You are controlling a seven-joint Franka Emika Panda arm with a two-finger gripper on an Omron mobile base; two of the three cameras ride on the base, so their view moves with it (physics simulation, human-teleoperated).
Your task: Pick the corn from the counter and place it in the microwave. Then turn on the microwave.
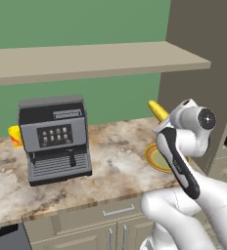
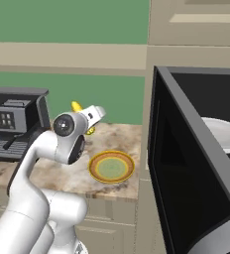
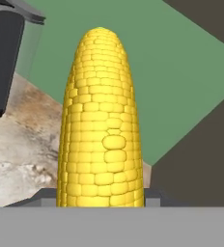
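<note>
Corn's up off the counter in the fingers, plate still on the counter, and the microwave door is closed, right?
Not quite: the microwave door stands open, as the right base view shows, with the white turntable plate visible inside. The rest holds: the corn is held in the fingers, clear of the counter, and the plate lies on the counter.

Corn (image 3: 102, 125) stands upright in middle of view, yellow kernels in rows, rounded tip pointing up. Lower end sits between two dark fingers (image 3: 44, 195) of hand (image 3: 102, 198), which touch cob on both sides. Marbled counter (image 3: 22, 140) lies left behind. Dark grey machine (image 3: 5, 58) at upper left. Green wall (image 3: 172, 77) behind corn.
</note>
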